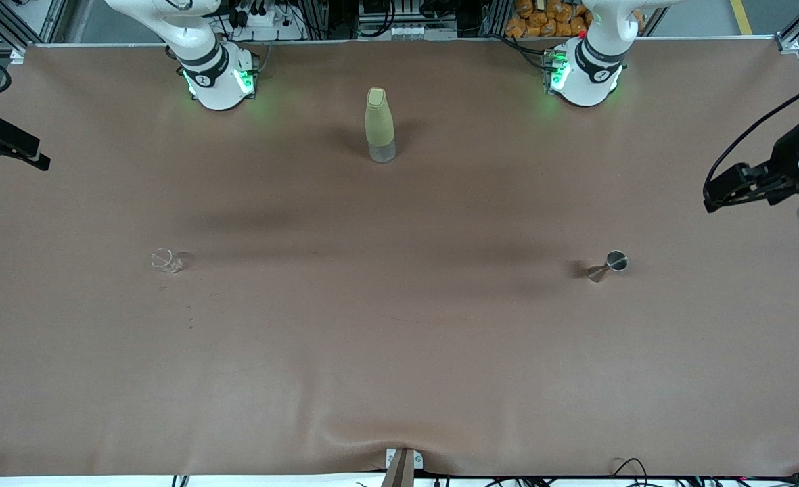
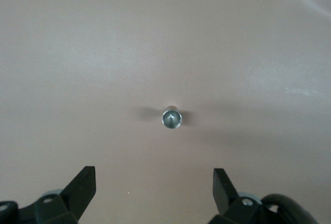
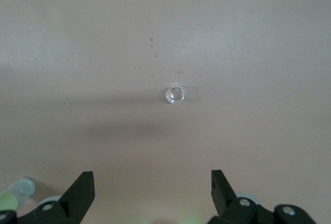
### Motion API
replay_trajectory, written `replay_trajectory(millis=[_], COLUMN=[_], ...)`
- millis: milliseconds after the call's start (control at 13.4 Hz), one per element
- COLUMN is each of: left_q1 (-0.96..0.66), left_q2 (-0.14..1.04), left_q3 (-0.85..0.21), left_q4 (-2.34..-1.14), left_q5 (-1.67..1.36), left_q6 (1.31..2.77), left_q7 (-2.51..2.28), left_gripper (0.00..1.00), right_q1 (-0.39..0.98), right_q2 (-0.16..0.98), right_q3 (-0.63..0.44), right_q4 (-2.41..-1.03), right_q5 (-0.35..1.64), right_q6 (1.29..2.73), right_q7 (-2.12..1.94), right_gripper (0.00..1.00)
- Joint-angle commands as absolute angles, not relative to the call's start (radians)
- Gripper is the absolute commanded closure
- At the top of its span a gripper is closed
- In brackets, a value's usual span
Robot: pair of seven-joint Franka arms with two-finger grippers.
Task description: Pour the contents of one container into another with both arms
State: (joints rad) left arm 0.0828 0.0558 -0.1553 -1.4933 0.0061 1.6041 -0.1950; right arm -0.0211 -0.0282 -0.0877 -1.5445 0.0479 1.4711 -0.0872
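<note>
Standing apart on the brown bench (image 1: 399, 352): glass cup (image 1: 164, 260) toward the right arm's end, metal cup (image 1: 612, 263) toward the left arm's, yellow-green bottle (image 1: 379, 125) between the bases. Left gripper (image 2: 154, 182) hovering over the metal cup (image 2: 171, 118), fingers (image 2: 83, 185) spread, nothing held. Right gripper (image 3: 152, 185) over the glass cup (image 3: 175, 95), fingers (image 3: 81, 189) spread, empty.

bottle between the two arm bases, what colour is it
Pale yellow-green, with a clear band at its base. The bottle shows best in the front view.

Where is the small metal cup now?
The metal cup stands upright on the table toward the left arm's end, nearer the front camera than the bottle.
</note>
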Motion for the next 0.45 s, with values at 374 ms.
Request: replay_trajectory(millis=[374], left_q1=[0.080], left_q2=[0.046], left_q3=[-0.130], left_q4=[-1.528], left_q5=[-0.032], left_q6=[1.580], left_q7=[-0.118], left_gripper=[0.00], right_q1=[-0.005], right_q2=[-0.044], right_q3=[-0.100], right_q4=[-1.568], right_q5=[0.032], right_q6=[1.482], right_q7=[-0.063], right_gripper=[0.00])
